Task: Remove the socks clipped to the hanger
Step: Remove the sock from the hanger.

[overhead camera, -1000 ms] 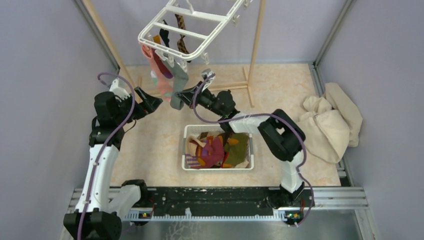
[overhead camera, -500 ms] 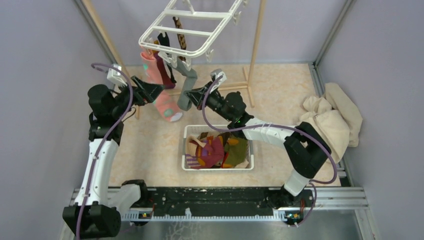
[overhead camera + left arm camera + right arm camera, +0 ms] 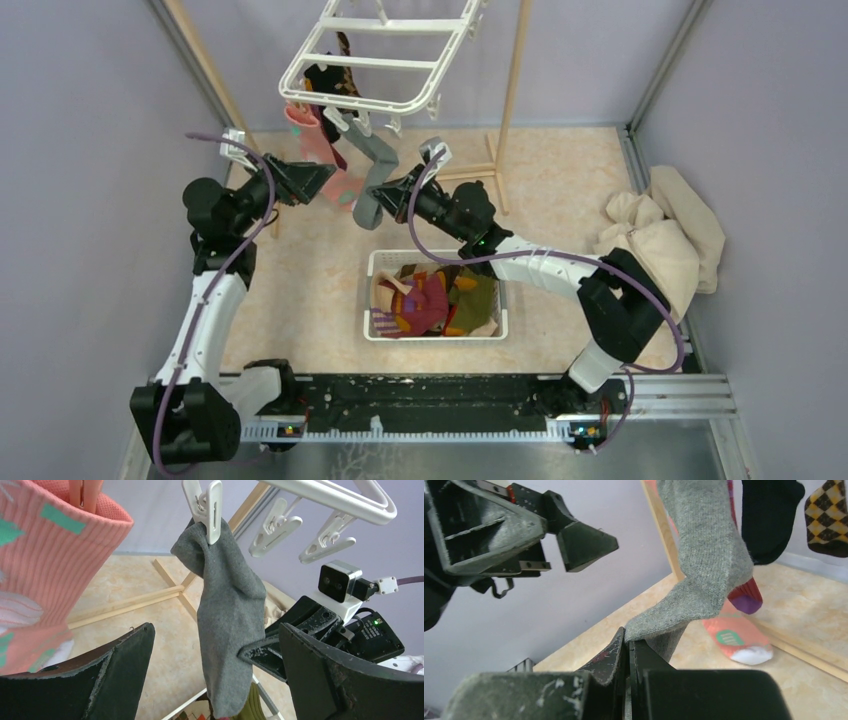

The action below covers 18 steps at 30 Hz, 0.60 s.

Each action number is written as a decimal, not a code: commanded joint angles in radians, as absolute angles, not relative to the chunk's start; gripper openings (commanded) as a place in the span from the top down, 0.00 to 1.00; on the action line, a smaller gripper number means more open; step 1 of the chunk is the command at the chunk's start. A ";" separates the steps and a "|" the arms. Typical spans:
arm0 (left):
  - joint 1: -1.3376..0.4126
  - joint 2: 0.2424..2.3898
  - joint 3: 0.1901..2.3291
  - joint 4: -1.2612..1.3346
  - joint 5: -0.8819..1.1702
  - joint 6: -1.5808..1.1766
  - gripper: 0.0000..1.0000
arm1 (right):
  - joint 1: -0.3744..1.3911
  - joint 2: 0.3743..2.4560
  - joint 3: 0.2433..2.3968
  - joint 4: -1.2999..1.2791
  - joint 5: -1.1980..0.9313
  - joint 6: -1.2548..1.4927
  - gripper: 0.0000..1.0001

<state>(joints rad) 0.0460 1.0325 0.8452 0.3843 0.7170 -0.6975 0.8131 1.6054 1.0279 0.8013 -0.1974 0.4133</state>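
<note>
The white hanger point(image 3: 385, 62) hangs tilted at the top, with socks clipped along its near rim. A grey sock point(image 3: 372, 178) dangles from a white clip point(image 3: 208, 506). My right gripper point(image 3: 388, 194) is shut on its lower part, the toe hanging below the fingers point(image 3: 626, 636). My left gripper point(image 3: 318, 175) stands open just left of that sock, its jaws spread just short of the grey sock point(image 3: 227, 610) without touching it. A pink sock point(image 3: 45, 560) with mint patches hangs at the left. Black point(image 3: 769, 515), brown argyle point(image 3: 826, 515) and maroon-striped point(image 3: 744, 595) socks hang behind.
A white slotted basket point(image 3: 372, 300) holding several loose socks sits on the floor below the grippers. A beige cloth heap point(image 3: 655, 250) lies at the right wall. Wooden rack poles point(image 3: 512, 100) rise behind the hanger.
My left gripper has risen and swung right toward the grey sock. The hanger has turned slightly. My right gripper keeps its hold on the grey sock, its arm stretched further out.
</note>
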 commanded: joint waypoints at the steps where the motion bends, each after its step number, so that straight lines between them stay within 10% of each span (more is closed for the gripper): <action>1: 0.045 1.039 0.815 0.568 0.747 -0.738 0.01 | 0.805 1.545 1.048 0.852 -0.289 0.467 1.00; 18: 0.035 1.151 0.748 0.955 0.748 -0.861 0.01 | 0.743 1.573 1.114 0.920 -0.589 0.821 1.00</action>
<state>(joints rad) 0.0410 1.1324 0.7547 0.8169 0.7345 -0.8253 0.7540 1.5803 1.0328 0.8288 -0.4950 0.7105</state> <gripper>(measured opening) 0.989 0.010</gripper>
